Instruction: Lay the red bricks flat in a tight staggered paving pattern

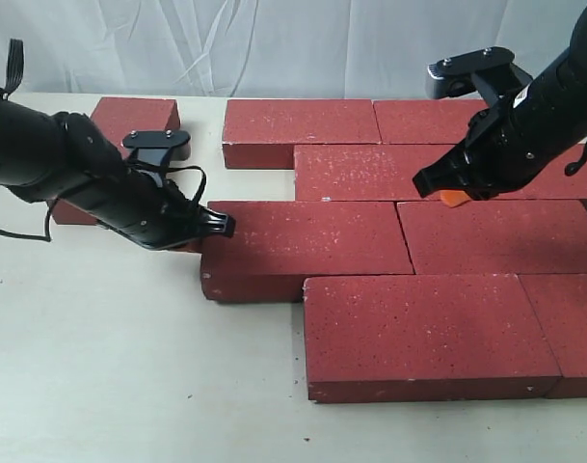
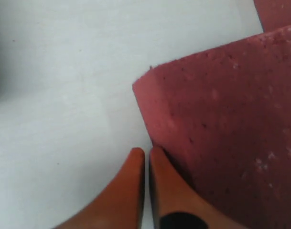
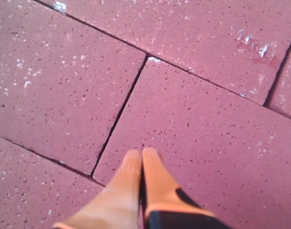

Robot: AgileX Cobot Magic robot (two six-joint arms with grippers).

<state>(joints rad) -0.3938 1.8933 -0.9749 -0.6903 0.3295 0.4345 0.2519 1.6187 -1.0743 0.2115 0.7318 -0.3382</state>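
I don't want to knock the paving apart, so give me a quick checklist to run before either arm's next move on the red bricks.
1. Left gripper shut for pushing: ok.
2. Its tips at the end of the second-from-front row's left brick: ok.
3. Right gripper shut: ok; clear of the bricks below: ok.
4. Laid red bricks flat and staggered: ok.
5. Every brick joined: not ok, a stray brick lies apart, back left.

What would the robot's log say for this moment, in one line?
left gripper: shut, beside outer brick | right gripper: shut, over laid bricks | loose brick: apart, far left
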